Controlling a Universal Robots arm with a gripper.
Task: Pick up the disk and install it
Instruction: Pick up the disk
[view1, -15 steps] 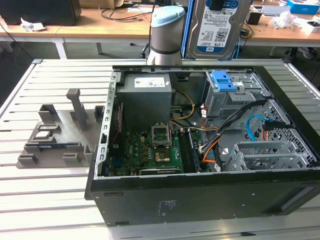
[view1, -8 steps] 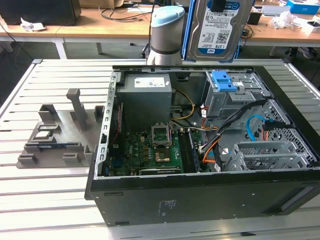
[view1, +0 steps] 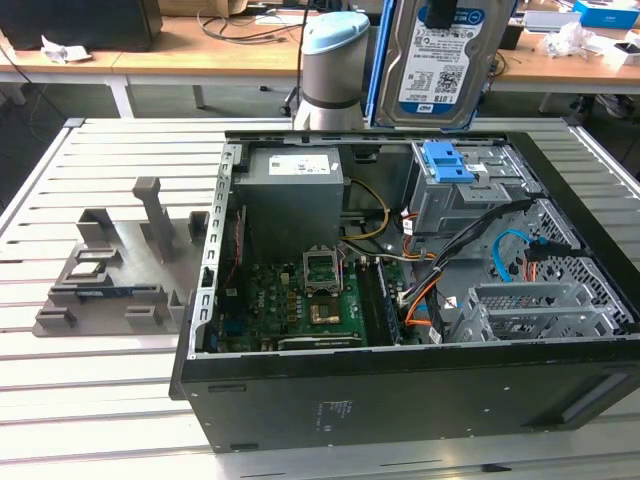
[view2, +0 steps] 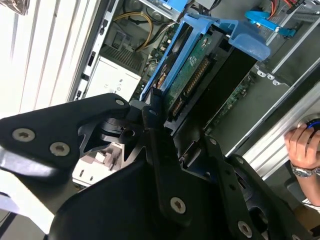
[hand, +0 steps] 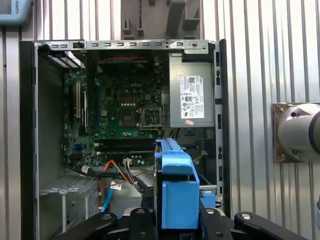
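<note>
Near: a pale, slatted metal table (view1: 90, 400), evenly lit, with soft sheen along the ribs. Far behind: a row of wooden desks (view1: 200, 62) on white legs (view1: 120, 97), grey floor (view1: 235, 100) beneath. On the desks: tangled cables (view1: 235, 22), crumpled white paper (view1: 62, 50) and a dark box (view1: 90, 22) toward the exterior view's left, a blue-and-white carton (view1: 605, 12) at the exterior view's far right.

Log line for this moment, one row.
gripper: shut on disk | disk: held above open computer case | install: not yet done
</note>
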